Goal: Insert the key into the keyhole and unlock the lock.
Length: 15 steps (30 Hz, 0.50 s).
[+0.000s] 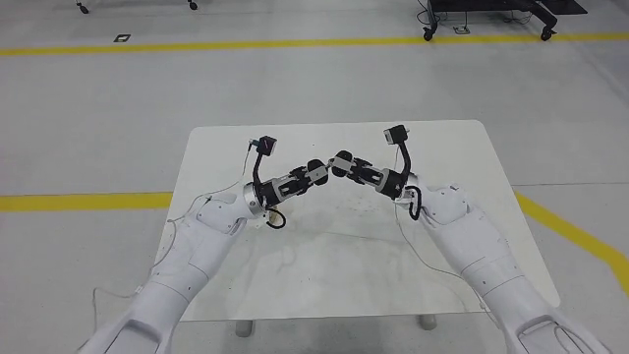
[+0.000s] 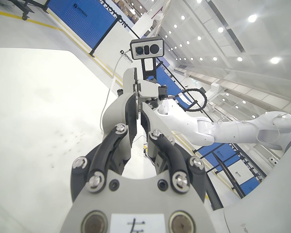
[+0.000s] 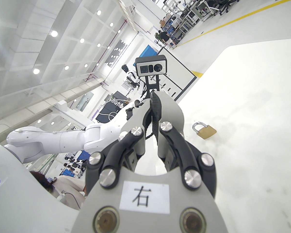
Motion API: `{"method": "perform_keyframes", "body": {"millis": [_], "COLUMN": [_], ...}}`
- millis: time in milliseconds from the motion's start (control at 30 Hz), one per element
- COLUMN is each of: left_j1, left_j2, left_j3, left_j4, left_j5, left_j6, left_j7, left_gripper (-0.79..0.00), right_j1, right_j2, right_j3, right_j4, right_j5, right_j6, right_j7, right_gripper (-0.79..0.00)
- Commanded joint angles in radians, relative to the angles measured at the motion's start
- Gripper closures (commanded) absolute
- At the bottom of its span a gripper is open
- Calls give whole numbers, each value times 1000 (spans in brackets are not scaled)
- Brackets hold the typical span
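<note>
**Top view:** left gripper [image 1: 319,171] and right gripper [image 1: 344,164] meet tip to tip above the worktop [image 1: 442,256].
**Left wrist view:** left gripper [image 2: 137,103] closed; whether it pinches the key cannot be told.
**Right wrist view:** right gripper [image 3: 152,105] closed; brass padlock [image 3: 205,130] lies flat nearby. Advisable: steady the padlock body and align the key with the keyhole before pushing.

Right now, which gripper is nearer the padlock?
Left, most likely. The right gripper hangs over the table with the padlock lying below the left gripper's wrist. The left gripper meets it tip to tip, nearer the padlock.
</note>
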Motion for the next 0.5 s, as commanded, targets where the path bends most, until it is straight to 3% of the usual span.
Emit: {"method": "perform_keyframes", "body": {"millis": [0,267,333,367,467], "left_j1": [1,2,4,6,3], "left_j2": [0,1,2,2,7], "left_j3": [0,-2,-1,-2,-10], "left_j4": [0,-1,-3,-4,-1], "left_j5": [-4,-10,-24,-36,-59], "left_j6": [-3,-9,-11,-12,-15], "left_j7": [4,5,-1,-6,-32], "left_gripper": [0,0,0,0,0], "right_j1": [2,7,7,6,4], "right_j2": [0,1,4,5,14], "right_j3": [0,1,5,8,22], "right_j4": [3,8,6,5,2], "right_j5": [-3,-23,-36,-43,-94], "right_j6": [-2,-18,-31,-36,-68], "right_j7": [3,30,41,43,64], "right_gripper": [0,0,-302,-379,-443]}}
